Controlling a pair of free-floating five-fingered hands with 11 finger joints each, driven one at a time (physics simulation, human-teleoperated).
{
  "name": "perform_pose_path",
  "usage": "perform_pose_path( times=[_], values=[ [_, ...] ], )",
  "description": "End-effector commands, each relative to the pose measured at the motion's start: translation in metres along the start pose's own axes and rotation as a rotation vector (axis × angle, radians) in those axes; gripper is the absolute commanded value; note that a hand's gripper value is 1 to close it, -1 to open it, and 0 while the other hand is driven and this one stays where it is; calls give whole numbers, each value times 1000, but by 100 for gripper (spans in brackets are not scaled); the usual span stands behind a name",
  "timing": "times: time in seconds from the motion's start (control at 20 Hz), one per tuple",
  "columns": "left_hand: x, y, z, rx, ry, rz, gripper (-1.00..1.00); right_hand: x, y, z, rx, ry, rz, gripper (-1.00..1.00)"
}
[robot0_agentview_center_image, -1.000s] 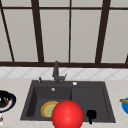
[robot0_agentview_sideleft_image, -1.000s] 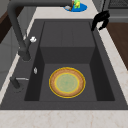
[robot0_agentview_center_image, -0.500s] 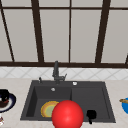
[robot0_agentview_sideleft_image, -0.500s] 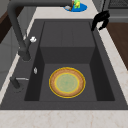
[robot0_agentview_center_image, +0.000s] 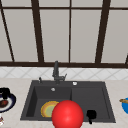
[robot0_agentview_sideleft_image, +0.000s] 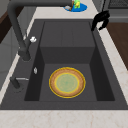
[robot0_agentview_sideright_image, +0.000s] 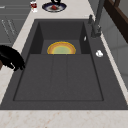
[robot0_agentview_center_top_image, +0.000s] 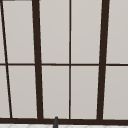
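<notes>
The window (robot0_agentview_center_image: 70, 32) with its dark bars takes the whole wall behind, and the pale desk (robot0_agentview_center_image: 15, 83) runs below it. In the desk sits the black sink (robot0_agentview_sideleft_image: 67, 32), a deep basin on one side and a flat ribbed drain part on the other, with the faucet (robot0_agentview_center_image: 56, 71) at its back edge. A red ball (robot0_agentview_center_image: 67, 114) shows low in the front view, before the sink's front rim; how it lies to the sink I cannot tell. A yellow plate (robot0_agentview_sideleft_image: 67, 82) lies flat on the basin floor.

The right hand (robot0_agentview_sideleft_image: 100, 20) hangs in the air over the front rim beside the drain part, its fingers loosely bent downward, holding nothing. I judge it only hovering, well apart from the yellow plate.

The left hand (robot0_agentview_center_image: 5, 92) is over a dark plate (robot0_agentview_center_image: 7, 103) with some food on the desk, left of the sink; its grip I cannot tell. A blue plate (robot0_agentview_sideleft_image: 76, 6) lies on the desk's right end.
</notes>
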Motion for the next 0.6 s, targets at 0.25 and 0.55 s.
perform_pose_path(
  times=[0.25,0.55],
  values=[
    [18,-47,19,-29,-21,-74,-100,0,0,0,0,0,0,0],
    [12,-65,29,-37,-31,-59,-100,0,0,0,0,0,0,0]
  ],
)
